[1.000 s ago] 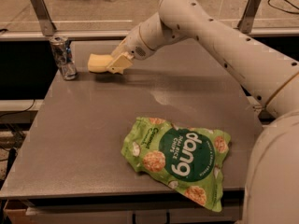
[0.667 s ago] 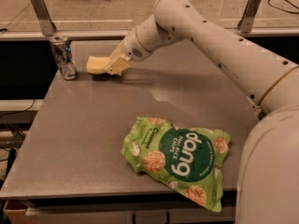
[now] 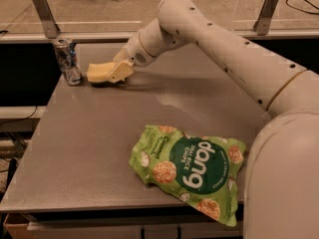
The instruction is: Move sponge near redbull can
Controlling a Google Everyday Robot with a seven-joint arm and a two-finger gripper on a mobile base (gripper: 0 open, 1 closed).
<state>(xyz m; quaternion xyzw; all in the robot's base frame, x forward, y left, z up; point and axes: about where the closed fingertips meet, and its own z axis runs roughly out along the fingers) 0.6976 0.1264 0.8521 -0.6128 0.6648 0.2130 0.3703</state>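
The redbull can [image 3: 67, 61], silver and blue and dented, stands upright at the far left corner of the grey table [image 3: 89, 148]. The pale yellow sponge [image 3: 98, 72] is just right of the can, a small gap apart, low over the table with a shadow under it. My gripper [image 3: 118, 73] reaches in from the right at the end of the white arm [image 3: 209, 39]. It is opening at the sponge's right end.
A green "dang" chips bag [image 3: 192, 168] lies flat at the table's near right. A rail with metal posts [image 3: 44, 11] runs behind the far edge. My white arm body [image 3: 284, 183] fills the near right corner.
My gripper has carried the sponge a little to the left and lower, closer to the can. The can and the chips bag have not moved.
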